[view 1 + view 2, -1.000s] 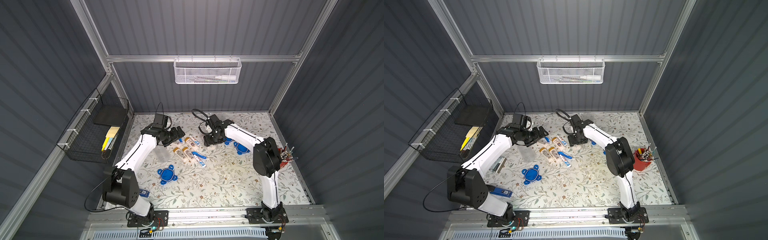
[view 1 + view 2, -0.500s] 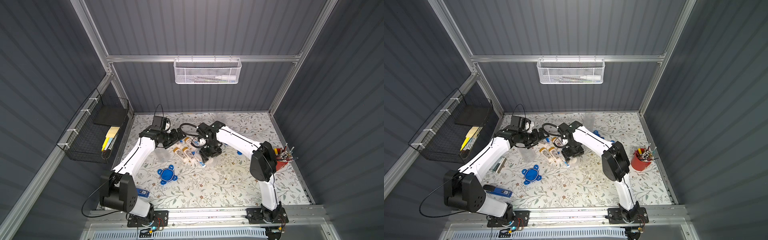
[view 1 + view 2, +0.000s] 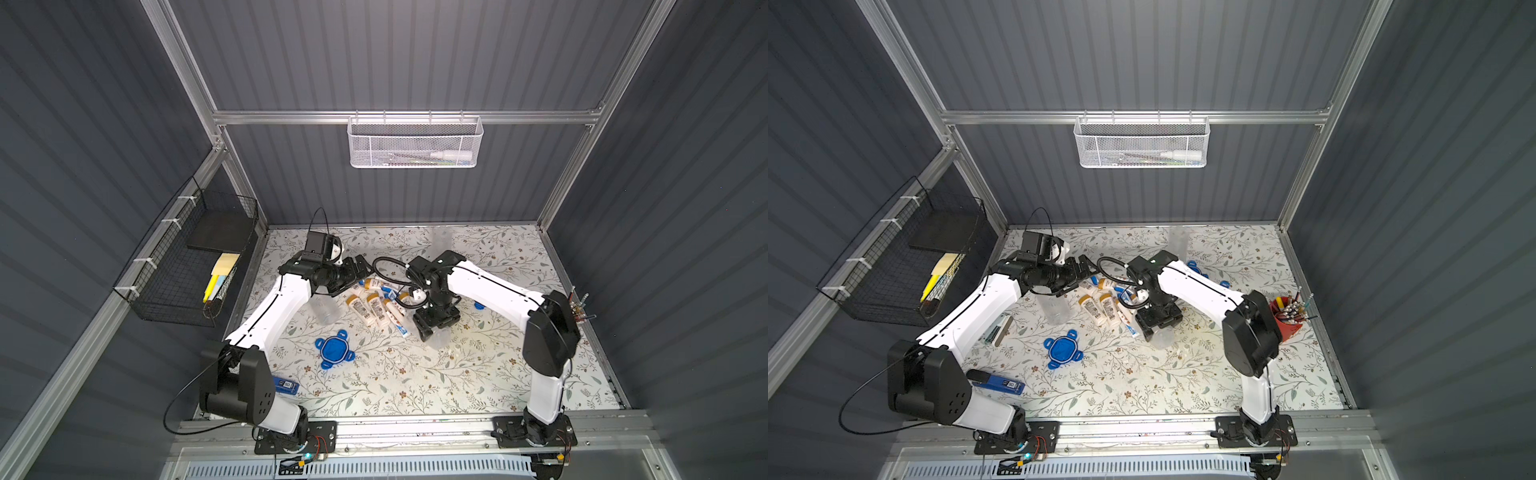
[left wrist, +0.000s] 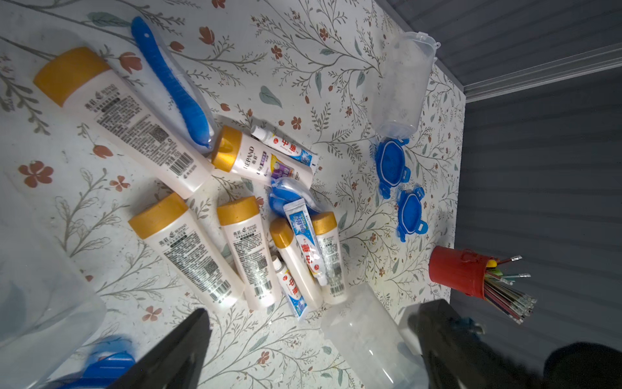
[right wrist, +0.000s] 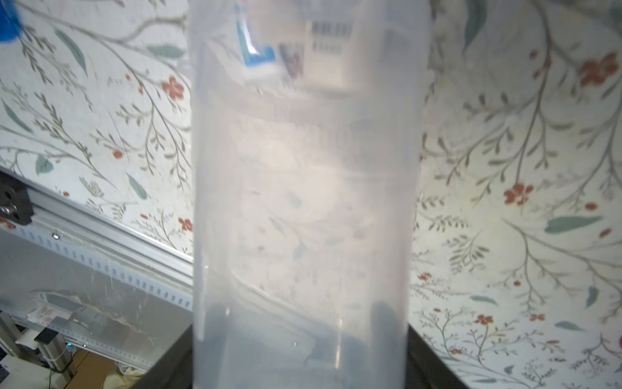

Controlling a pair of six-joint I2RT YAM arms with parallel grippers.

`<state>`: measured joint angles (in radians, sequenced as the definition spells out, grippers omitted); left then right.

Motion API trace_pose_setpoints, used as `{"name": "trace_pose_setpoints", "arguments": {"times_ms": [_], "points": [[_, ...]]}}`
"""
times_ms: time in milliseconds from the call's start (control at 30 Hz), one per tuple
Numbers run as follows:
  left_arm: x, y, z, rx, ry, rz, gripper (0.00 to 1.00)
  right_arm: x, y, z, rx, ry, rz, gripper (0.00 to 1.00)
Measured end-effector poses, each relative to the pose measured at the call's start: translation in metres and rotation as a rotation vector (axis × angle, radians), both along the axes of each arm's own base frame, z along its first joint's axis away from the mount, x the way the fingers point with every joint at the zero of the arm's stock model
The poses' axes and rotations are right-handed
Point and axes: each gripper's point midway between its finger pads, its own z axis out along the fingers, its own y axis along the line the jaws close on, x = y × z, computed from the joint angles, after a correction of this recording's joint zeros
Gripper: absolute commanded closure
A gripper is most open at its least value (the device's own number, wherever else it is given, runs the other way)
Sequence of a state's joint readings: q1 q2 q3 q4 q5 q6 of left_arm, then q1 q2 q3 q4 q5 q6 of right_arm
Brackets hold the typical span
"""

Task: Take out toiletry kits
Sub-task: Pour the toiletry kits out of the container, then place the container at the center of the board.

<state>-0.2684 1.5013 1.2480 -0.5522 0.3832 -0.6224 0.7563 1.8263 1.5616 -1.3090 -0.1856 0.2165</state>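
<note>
Currently the toiletry kits [image 4: 242,235] are heaped on the worktop [image 3: 415,386] beside a clear jar [image 5: 303,202] clamped in the right jaws; the left jaws are spread wide. The heap could be scattered if the jar is swung low.

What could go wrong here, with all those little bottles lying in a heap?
The right gripper holds a clear jar right beside the bottles; a swing could scatter them.
A toothpaste tube lies on top of two bottles, so picking one may drag the others.
The open left gripper hovers near the right one; they might collide.
</note>
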Motion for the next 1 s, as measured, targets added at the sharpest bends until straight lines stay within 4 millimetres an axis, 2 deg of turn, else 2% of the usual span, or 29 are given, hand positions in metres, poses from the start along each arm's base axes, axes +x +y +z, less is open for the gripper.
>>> {"name": "trace_pose_setpoints", "arguments": {"times_ms": [133,233,367,433,567,667,767,900,1000], "points": [[0.002,0.001,-0.005,0.007,0.01,0.007,0.02,-0.028,-0.027,0.015,0.031,-0.007,-0.05,0.57],[0.005,0.005,-0.009,0.033,0.012,0.027,0.01,-0.028,-0.049,0.023,0.059,-0.073,-0.125,0.59],[0.011,0.018,-0.013,0.098,-0.005,0.08,0.01,0.006,-0.065,0.025,0.092,-0.258,-0.236,0.63],[0.015,0.025,-0.015,0.137,-0.014,0.112,0.0,0.03,-0.062,0.019,0.107,-0.361,-0.263,0.63],[0.02,0.039,-0.016,0.205,-0.026,0.164,0.0,0.071,-0.054,-0.004,0.088,-0.49,-0.298,0.57],[0.024,0.049,-0.013,0.251,-0.044,0.205,0.01,0.096,-0.051,-0.026,0.066,-0.567,-0.328,0.41],[0.028,0.057,-0.013,0.291,-0.057,0.236,0.0,0.107,-0.054,-0.049,0.044,-0.606,-0.357,0.18],[0.033,0.066,-0.009,0.342,-0.073,0.262,0.0,0.112,-0.054,-0.072,0.032,-0.608,-0.374,0.02],[0.038,0.073,-0.005,0.381,-0.101,0.275,0.0,0.113,-0.055,-0.075,0.046,-0.623,-0.387,0.01]]}}
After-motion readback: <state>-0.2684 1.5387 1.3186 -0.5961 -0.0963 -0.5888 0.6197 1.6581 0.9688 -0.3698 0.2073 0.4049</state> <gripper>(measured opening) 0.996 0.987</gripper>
